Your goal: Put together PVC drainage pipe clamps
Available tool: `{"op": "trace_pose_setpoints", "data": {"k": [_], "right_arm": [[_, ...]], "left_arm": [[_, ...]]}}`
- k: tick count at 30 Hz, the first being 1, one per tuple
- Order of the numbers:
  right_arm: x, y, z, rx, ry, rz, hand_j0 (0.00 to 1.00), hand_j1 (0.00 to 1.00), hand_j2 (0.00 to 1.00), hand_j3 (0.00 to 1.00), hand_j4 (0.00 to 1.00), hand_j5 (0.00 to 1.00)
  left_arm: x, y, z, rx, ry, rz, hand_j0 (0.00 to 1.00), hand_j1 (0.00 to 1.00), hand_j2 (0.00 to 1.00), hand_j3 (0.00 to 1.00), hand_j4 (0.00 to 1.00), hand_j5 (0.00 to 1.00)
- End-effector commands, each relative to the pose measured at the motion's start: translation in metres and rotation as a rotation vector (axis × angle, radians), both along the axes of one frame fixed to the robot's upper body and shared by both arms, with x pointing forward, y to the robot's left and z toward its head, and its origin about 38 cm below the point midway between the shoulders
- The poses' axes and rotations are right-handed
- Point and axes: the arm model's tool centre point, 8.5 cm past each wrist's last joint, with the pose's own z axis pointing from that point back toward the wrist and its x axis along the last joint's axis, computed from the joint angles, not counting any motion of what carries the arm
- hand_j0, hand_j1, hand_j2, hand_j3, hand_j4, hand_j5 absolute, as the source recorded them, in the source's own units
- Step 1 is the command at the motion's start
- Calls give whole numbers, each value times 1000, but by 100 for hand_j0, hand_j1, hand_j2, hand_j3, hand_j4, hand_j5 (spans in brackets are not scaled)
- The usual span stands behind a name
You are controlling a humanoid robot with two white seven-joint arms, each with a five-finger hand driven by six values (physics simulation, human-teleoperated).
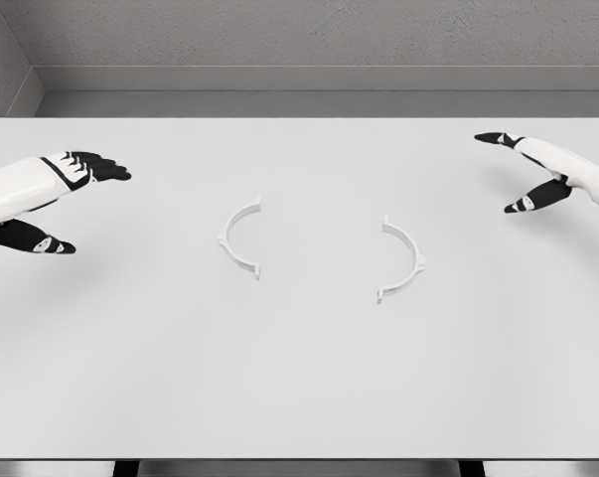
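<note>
The left hand (56, 204) is hovering over the left edge of the table (299, 378), its fingers (100, 166) stretched forward and loosely spread, the thumb hanging apart below them, gripping nothing. The right hand (537, 169) is reaching in from the far right side, also relaxed and spread, with one dark fingertip pointing toward the middle and the thumb angling down; it too is holding nothing.

Between the two hands, well apart from both, two white half-ring clamp pieces are lying flat on the table. The left clamp half (241, 238) is sitting just left of centre, its curve bulging toward the left hand and its opening facing right. The right clamp half (403, 260) is lying right of centre and slightly nearer the front edge, bulging toward the right hand and opening left. The two halves are facing one another with a clear gap between them, not touching.

Behind the table, a grey wall (309, 40) is running across the back.
</note>
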Motion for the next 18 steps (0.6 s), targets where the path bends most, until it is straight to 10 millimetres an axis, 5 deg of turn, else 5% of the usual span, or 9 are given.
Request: {"op": "trace_pose_setpoints", "data": {"k": [1, 7, 10, 18], "right_arm": [[0, -1, 1, 6, -1, -3, 100, 100, 100, 100, 100, 100], [-12, 8, -14, 10, 14, 27, 100, 100, 100, 100, 100, 100], [-14, 15, -18, 7, 18, 50, 100, 100, 100, 100, 100, 100], [-12, 68, 3, 7, -62, 199, 100, 100, 100, 100, 100, 100]], "left_arm": [[0, 0, 1, -7, 0, 1, 100, 100, 100, 100, 100, 100], [-1, -9, 1, -15, -8, -21, 100, 100, 100, 100, 100, 100], [9, -43, -30, 40, -20, -54, 100, 100, 100, 100, 100, 100], [23, -56, -6, 19, -93, -72, 100, 100, 100, 100, 100, 100]]}}
